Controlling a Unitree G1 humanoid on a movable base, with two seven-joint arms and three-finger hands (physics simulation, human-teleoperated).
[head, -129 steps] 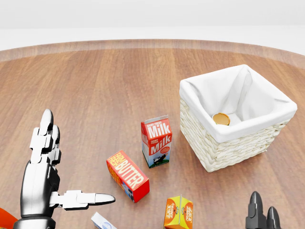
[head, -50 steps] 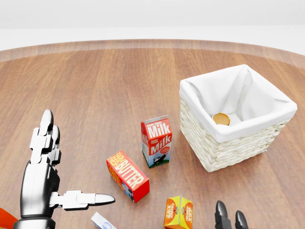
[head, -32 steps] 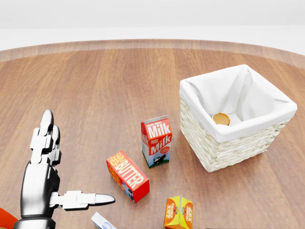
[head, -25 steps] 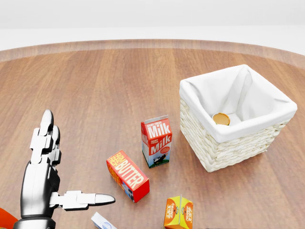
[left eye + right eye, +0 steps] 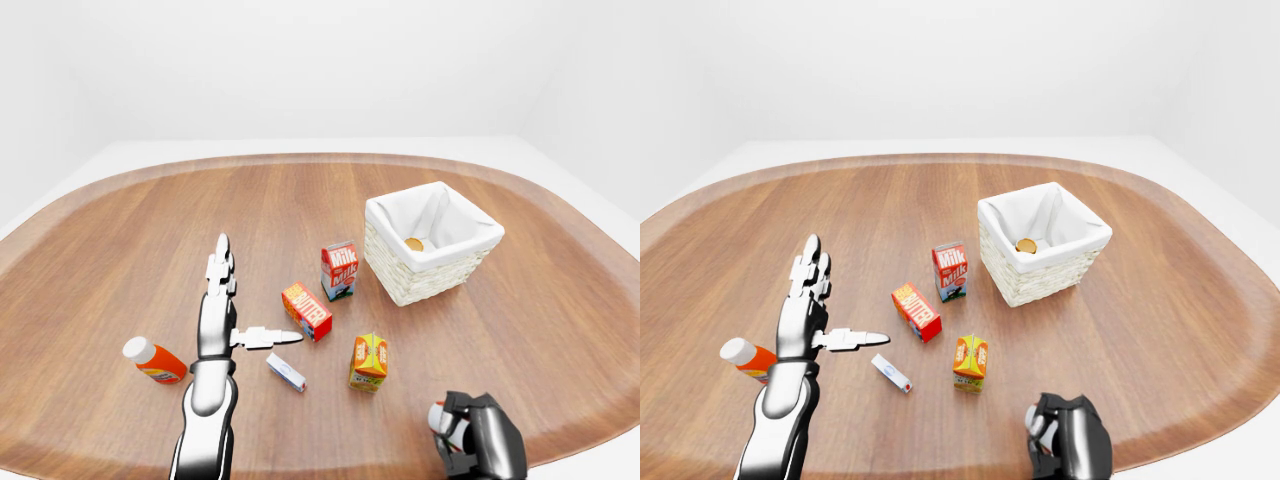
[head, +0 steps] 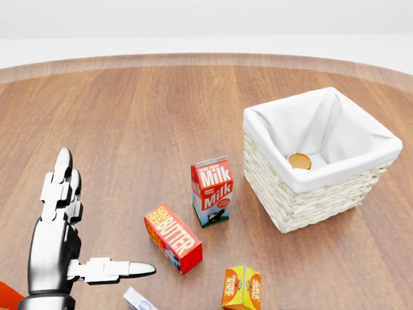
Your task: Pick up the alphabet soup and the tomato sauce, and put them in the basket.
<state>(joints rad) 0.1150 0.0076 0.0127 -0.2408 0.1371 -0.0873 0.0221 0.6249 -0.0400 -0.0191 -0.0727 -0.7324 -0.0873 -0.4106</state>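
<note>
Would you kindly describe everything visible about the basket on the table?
The basket is square, woven of pale wicker, and lined with white cloth that folds over its rim. It stands upright on the wooden table, at the head view's right, apart from the milk carton to its left. Inside, near its left wall, shows the round golden top of a can. Neither hand touches it.

Bare simulated room (plain white walls)
</note>
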